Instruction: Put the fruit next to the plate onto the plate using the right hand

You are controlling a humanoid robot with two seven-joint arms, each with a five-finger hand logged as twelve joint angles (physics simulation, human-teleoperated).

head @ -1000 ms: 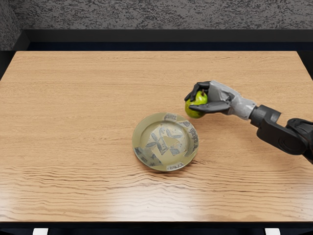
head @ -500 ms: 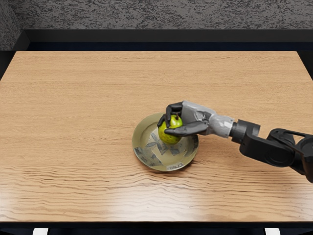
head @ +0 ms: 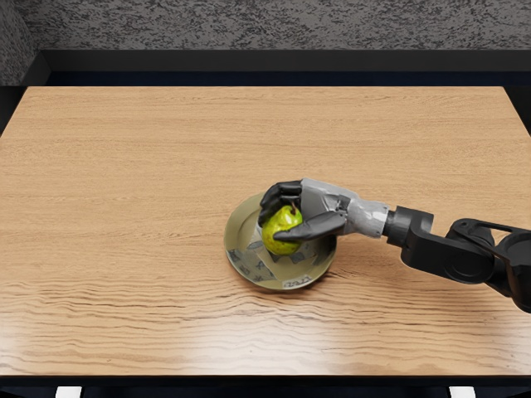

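A yellow-green pear (head: 280, 230) rests on the middle of the olive patterned plate (head: 246, 260) in the head view. My right hand (head: 292, 212) is open around the pear, its dark fingers behind it and its thumb under the near side. The right arm comes in from the right edge and reaches across the plate's right rim. The hand hides the plate's far right part. No left arm shows.
The wooden table (head: 124, 166) stretches wide on all sides of the plate. A dark ledge (head: 265, 62) and a grey wall run along the table's far edge.
My right hand has carried the pear from beside the plate's upper right rim leftward and down to over the plate's middle. It has opened to let go of the pear.
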